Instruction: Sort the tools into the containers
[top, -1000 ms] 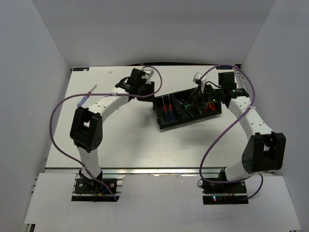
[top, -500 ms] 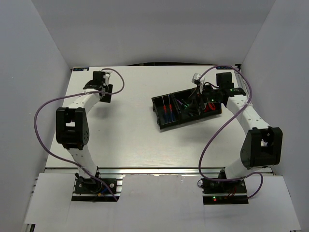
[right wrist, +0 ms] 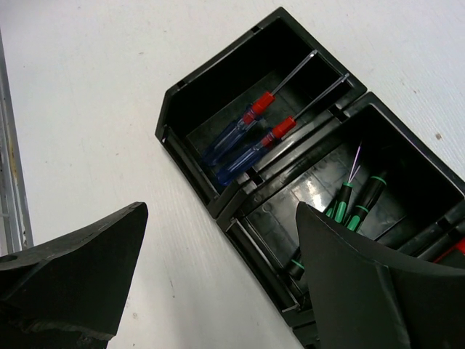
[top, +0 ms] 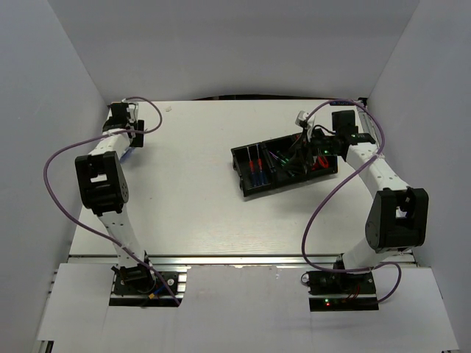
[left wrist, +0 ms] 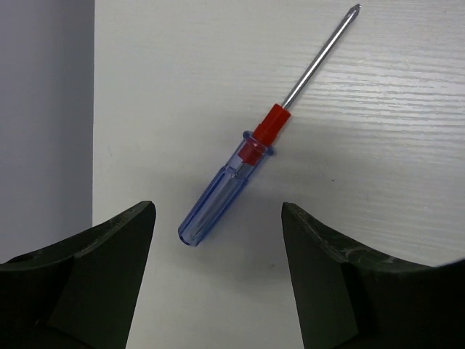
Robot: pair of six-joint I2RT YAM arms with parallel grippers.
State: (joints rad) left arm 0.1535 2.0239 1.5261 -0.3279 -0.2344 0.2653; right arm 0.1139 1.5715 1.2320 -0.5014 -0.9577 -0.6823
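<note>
Swung away from the tray over the last second, the left gripper (top: 121,131) is now seen at the far-left corner of the table (top: 191,213). Its fingers are spread apart with nothing held. A blue- and red-handled screwdriver (left wrist: 247,163) lies flat on the table just ahead of them, untouched, its tip pointed away. Further right, the black tray (top: 243,185) is set at an angle. Two matching screwdrivers (right wrist: 254,131) are held in its left compartment, and green-marked black screwdrivers (right wrist: 356,200) in the middle one. The right gripper (top: 309,151) is hung over the tray's right half, fingers released and empty.
</note>
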